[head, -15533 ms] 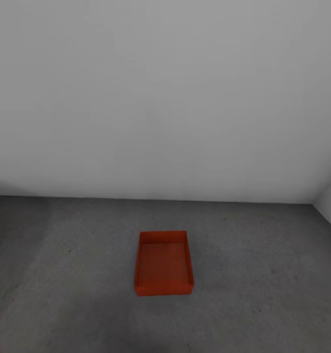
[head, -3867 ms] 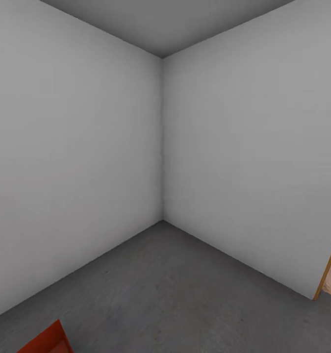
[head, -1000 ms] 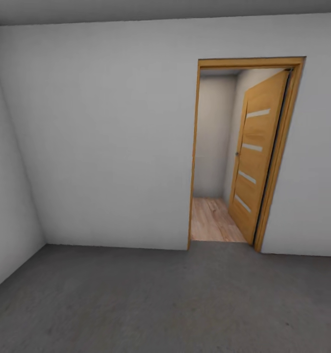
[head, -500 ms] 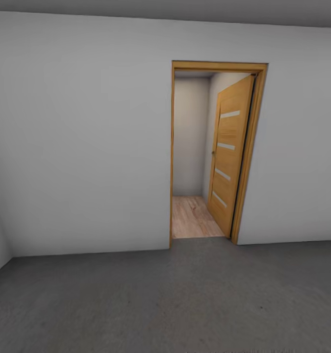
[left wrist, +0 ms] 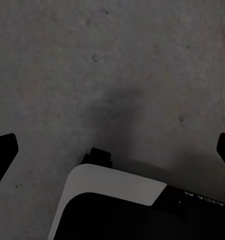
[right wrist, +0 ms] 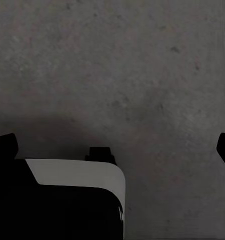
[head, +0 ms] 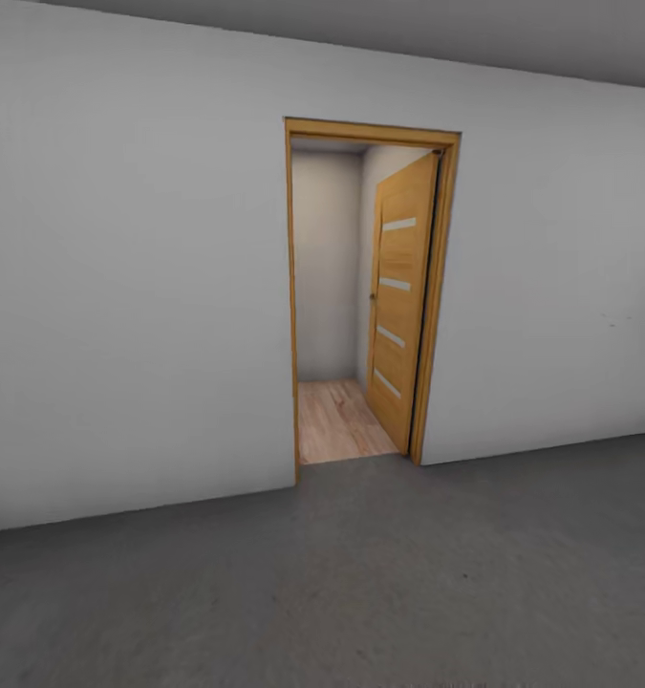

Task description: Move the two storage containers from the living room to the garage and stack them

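Both storage containers are out of view. In the head view I face a pale grey garage wall [head: 131,315] with a doorway, and the dark grey concrete floor [head: 360,583] spreads in front of me. The left wrist view looks down on that floor [left wrist: 122,60]; my left gripper [left wrist: 114,150] is open, its dark fingertips [left wrist: 3,152] far apart with nothing between them. My right gripper [right wrist: 115,146] is open over the same floor [right wrist: 122,65], fingertips [right wrist: 4,145] wide apart and empty.
The orange-wood door [head: 398,306] with four glass slats stands swung open in its frame [head: 290,306]. Beyond it lie a light wood-plank floor [head: 336,420] and a narrow passage. Part of my white-and-black body [left wrist: 112,187] [right wrist: 77,175] shows under each wrist.
The head camera has kept turning, so the doorway has slid leftward in the picture over the last second. The container seen earlier on the concrete has left the view.
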